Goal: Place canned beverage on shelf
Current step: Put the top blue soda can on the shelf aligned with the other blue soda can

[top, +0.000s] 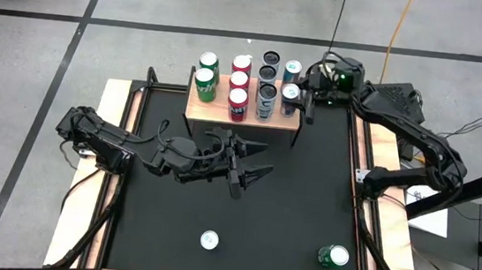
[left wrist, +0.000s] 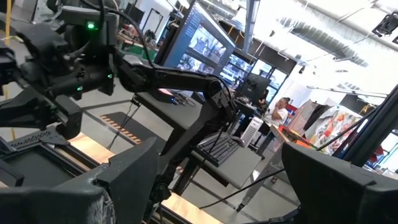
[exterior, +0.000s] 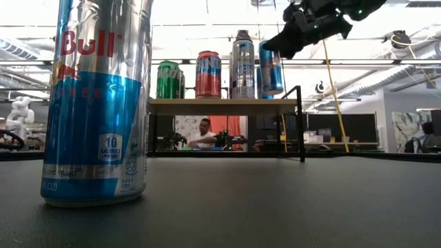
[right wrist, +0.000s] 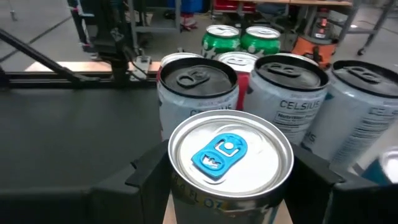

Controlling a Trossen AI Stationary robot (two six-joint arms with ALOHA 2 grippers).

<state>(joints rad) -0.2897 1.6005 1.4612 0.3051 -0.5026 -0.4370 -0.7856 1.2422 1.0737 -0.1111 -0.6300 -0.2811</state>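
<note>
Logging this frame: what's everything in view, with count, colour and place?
shelf: one, light wood, back of table
table: one, black
green cans: two, shelf's left end
red cans: three, next column
dark-topped cans: three, silver and black, third column
teal can: one, shelf's back right
blue-tabbed can: one, silver and blue, shelf's front right
Red Bull can: one, silver and blue, table front
green can: one, table's front right
people: two, one beyond the table's back, one off to its right
left pincer: open, empty, over mid-table
right pincer: closed around blue-tabbed can
</note>
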